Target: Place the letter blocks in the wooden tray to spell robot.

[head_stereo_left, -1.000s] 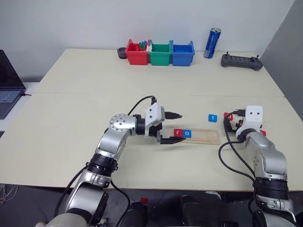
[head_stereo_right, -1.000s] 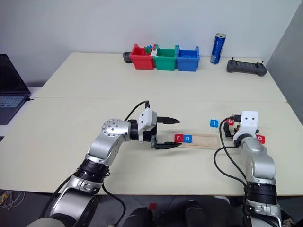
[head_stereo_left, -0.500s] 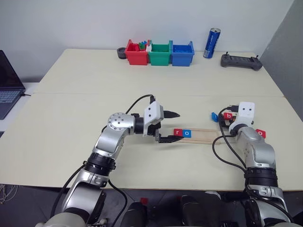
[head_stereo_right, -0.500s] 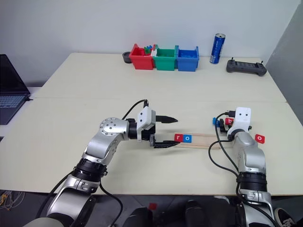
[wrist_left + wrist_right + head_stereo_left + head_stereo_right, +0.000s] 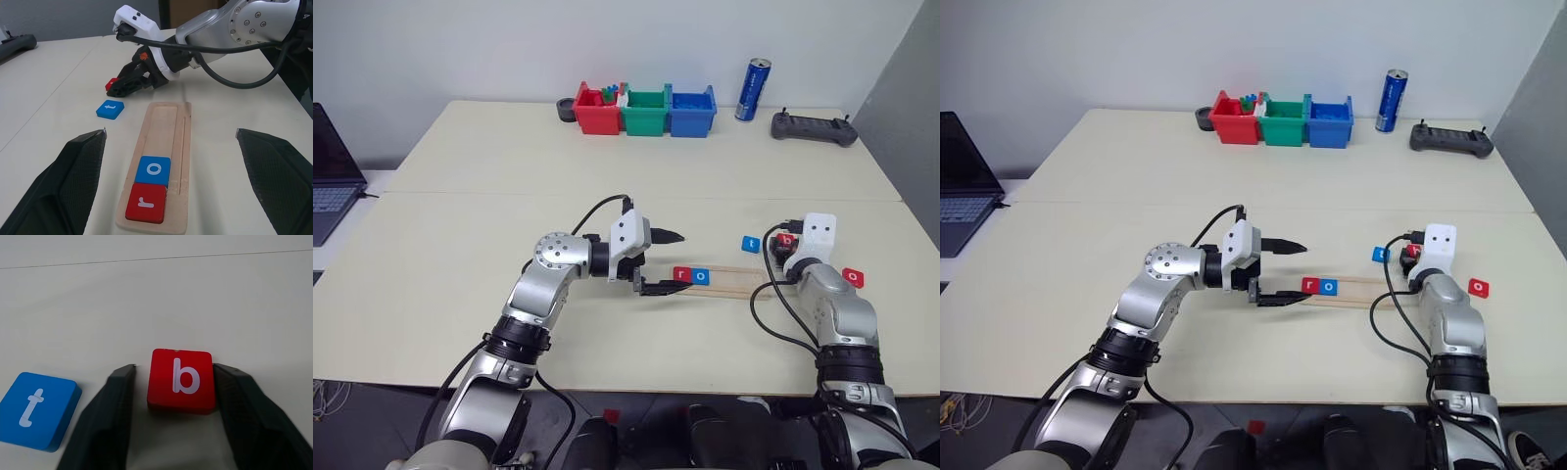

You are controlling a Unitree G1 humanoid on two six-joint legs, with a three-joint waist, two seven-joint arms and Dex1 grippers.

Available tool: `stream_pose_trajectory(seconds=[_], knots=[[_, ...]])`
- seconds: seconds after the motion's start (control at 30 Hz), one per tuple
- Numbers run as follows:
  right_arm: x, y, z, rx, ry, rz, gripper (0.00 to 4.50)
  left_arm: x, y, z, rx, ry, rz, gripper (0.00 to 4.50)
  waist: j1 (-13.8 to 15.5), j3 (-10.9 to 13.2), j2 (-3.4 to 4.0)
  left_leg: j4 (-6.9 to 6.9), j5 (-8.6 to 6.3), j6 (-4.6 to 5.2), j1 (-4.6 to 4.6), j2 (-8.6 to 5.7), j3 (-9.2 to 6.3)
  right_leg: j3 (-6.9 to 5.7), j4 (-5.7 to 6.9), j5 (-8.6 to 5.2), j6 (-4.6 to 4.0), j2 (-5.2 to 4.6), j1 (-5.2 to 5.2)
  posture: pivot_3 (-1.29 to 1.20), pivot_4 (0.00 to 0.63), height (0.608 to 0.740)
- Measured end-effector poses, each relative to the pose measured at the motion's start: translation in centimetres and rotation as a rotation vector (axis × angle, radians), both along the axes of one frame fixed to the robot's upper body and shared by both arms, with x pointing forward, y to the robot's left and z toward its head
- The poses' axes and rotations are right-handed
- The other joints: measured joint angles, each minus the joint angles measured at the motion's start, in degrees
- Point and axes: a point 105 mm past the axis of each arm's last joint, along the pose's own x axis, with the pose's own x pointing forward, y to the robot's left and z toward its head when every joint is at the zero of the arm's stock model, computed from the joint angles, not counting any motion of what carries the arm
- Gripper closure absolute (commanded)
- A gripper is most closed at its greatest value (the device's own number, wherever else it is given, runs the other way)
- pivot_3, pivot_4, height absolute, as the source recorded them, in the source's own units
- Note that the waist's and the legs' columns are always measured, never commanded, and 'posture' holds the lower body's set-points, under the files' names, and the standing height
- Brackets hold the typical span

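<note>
The two eye views look forward and down from the head over the table point(image 5: 460, 225), sharing nearly the whole scene. The left wrist view sits close above the wooden tray point(image 5: 166, 122), facing along it toward the right gripper point(image 5: 120, 88) at 11 o'clock. The right wrist view looks closely at the b block point(image 5: 182, 380), the t block point(image 5: 36, 410) at 8 o'clock.

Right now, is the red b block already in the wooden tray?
No. The b block lies on the table between the right end effector's fingers; the tray holds only r and o.
</note>
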Motion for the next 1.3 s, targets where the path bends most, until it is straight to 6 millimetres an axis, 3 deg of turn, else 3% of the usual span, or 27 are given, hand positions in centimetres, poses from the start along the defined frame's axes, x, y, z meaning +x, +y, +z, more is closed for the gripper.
stream_pose_trajectory(seconds=[0.23,0.33,0.53,0.7,0.87,1.0,1.3], knots=[[-0.2,-0.1,0.0,-0.013,0.002,0.013,3.03,0.0,0.0,0.0,0.000,-0.001,-0.001,0.00,0.04,0.00,0.00,0.00,0.00,0.00,-0.01,0.00,0.00,0.00,-0.02,0.00,0.00,0.00,0.00,0.00,0.150,0.740],[-1.5,-0.1,0.2,-0.045,0.028,0.076,3.03,0.0,0.3,0.0,0.006,-0.003,0.002,0.00,0.21,0.00,0.00,-0.04,0.00,0.00,-0.05,0.01,-0.05,-0.04,-0.09,0.00,0.00,0.00,0.00,0.00,0.150,0.740],[-3.8,1.1,4.0,-0.086,0.003,0.246,3.03,-0.2,1.1,-0.3,0.012,0.006,0.010,0.00,-0.02,0.07,0.12,-0.04,0.00,0.01,-0.05,0.06,-0.04,-0.03,-0.12,0.00,0.01,0.05,0.00,0.00,0.150,0.740],[-5.6,4.1,4.9,-0.025,0.031,0.321,3.03,-0.3,1.3,-0.1,0.011,0.002,0.010,0.00,0.05,0.07,0.12,-0.05,0.00,0.01,-0.07,0.10,-0.08,-0.04,-0.14,0.00,0.00,0.11,0.00,0.00,0.150,0.740],[-7.9,7.8,3.0,0.025,0.102,0.408,3.03,-0.3,2.0,-0.3,0.029,0.010,0.026,0.00,0.31,0.07,0.12,-0.05,0.00,0.00,-0.10,0.07,-0.10,-0.07,-0.21,0.00,0.00,0.06,0.00,0.00,0.150,0.740],[-8.8,5.7,2.1,-0.007,0.143,0.311,3.03,-0.7,2.1,-0.6,0.026,0.022,0.022,0.00,0.66,0.07,0.12,-0.05,0.00,0.00,-0.17,0.05,-0.12,-0.12,-0.31,0.00,0.01,0.03,0.00,0.00,0.150,0.740],[-12.0,1.5,2.7,-0.024,0.167,0.130,3.03,-0.9,1.8,-0.8,0.013,0.034,0.014,0.00,0.62,0.07,0.12,-0.07,0.00,0.00,-0.16,0.08,-0.12,-0.14,-0.31,0.00,0.01,0.06,0.00,0.00,0.150,0.740]])
